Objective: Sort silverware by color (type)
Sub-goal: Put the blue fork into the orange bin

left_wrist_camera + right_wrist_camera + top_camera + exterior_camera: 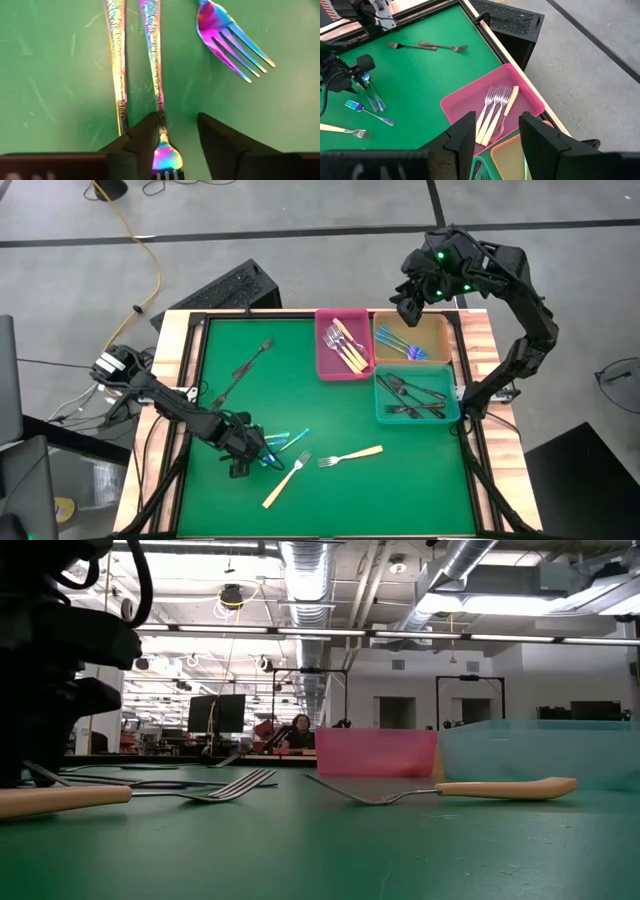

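Three iridescent blue forks lie flat on the green mat (300,390). My left gripper (177,131) points down over them, open. Its fingers stand on either side of the neck of one blue fork (156,70). A second blue fork (117,65) lies alongside, and the head of a third blue fork (225,35) lies farther off. In the high view this gripper (252,455) is near the mat's front left. My right gripper (497,131) hangs open and empty, high above the orange bin (520,107). My left gripper comes from above, its fingers across the blue fork, which lies flat on the mat. One finger (147,137) stands right at the fork's neck (161,125), just above the head; the other stands well clear. Whether the near finger touches the neck I cannot tell.
Two tan-handled forks (285,480) (350,455) lie just right of my left gripper. Two black forks (245,365) lie at the far left. At the far right stand the pink bin (343,345) with tan-handled forks, an orange bin (412,340) with blue ones, and a teal bin (415,398) with black ones.
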Robot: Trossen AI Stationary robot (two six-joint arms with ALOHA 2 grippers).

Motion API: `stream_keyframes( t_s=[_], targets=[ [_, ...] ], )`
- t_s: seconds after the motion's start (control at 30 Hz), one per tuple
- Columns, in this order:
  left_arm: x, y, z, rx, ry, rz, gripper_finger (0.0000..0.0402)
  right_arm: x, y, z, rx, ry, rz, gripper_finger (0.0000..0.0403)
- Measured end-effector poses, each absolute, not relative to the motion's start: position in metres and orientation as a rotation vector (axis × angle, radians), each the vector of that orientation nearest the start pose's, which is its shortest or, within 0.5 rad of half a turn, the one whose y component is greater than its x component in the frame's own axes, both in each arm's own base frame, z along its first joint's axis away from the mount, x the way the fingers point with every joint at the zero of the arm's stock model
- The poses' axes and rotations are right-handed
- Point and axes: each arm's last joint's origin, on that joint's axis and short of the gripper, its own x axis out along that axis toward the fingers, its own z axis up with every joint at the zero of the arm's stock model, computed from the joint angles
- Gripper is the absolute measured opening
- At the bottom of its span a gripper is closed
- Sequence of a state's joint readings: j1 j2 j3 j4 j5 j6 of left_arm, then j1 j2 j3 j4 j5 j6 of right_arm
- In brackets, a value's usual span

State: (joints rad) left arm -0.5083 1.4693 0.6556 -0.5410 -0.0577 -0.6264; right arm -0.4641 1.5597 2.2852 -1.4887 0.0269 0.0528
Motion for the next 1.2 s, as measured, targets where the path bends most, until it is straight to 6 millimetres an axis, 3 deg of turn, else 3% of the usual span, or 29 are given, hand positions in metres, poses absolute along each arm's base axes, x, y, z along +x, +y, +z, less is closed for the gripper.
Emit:
stream_keyframes(
  t_s=[0.23, 0.87, 1.07, 1.2],
  targets=[
    [0.196, -0.106, 0.134, -0.136, 1.361, 0.079, 0.0012, 0.206, -0.104, 0.508, 0.216, 0.740, -0.487, 0.0170],
    [0.201, -0.110, 0.151, -0.096, 1.448, 0.033, 0.0000, 0.206, -0.104, 0.508, 0.216, 0.737, -0.486, 0.0170],
    [0.204, -0.105, 0.175, -0.088, 1.348, 0.069, 0.0000, 0.209, -0.101, 0.510, 0.205, 0.720, -0.468, 0.0170],
    [0.200, -0.091, 0.195, -0.156, 1.233, 0.212, 0.0000, 0.212, -0.095, 0.510, 0.195, 0.717, -0.443, 0.0170]
  ],
)
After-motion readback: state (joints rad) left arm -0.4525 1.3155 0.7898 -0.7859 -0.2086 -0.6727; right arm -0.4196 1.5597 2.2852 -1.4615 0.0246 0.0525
